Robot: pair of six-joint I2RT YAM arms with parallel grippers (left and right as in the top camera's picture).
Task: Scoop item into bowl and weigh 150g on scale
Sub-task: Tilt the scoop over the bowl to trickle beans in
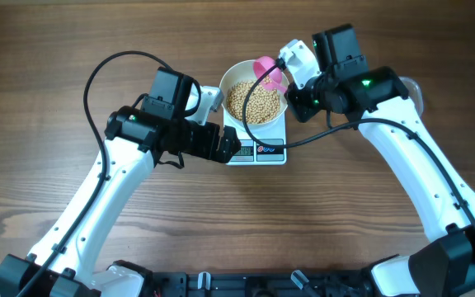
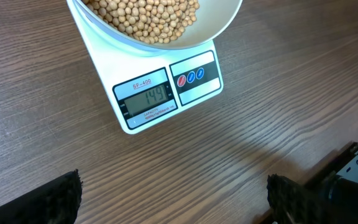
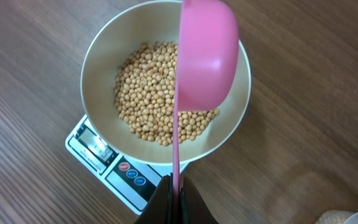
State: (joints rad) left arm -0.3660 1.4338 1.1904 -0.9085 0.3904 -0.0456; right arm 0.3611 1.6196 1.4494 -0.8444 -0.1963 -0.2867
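Beans (image 3: 148, 99) look loose and light, so my right claw (image 3: 174, 193) clenches the stiff scoop (image 3: 207, 56) by its thin handle; left claw (image 2: 176, 202) hangs released.

left tool (image 2: 176, 202): jaws wide apart | right tool (image 3: 174, 190): jaws pinched together

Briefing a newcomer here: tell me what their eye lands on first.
The pink scoop, pinched by its handle in the right claw, hangs over the middle of the scene. Under it, a white bowl of tan beans sits on a small white scale at the centre of the table.
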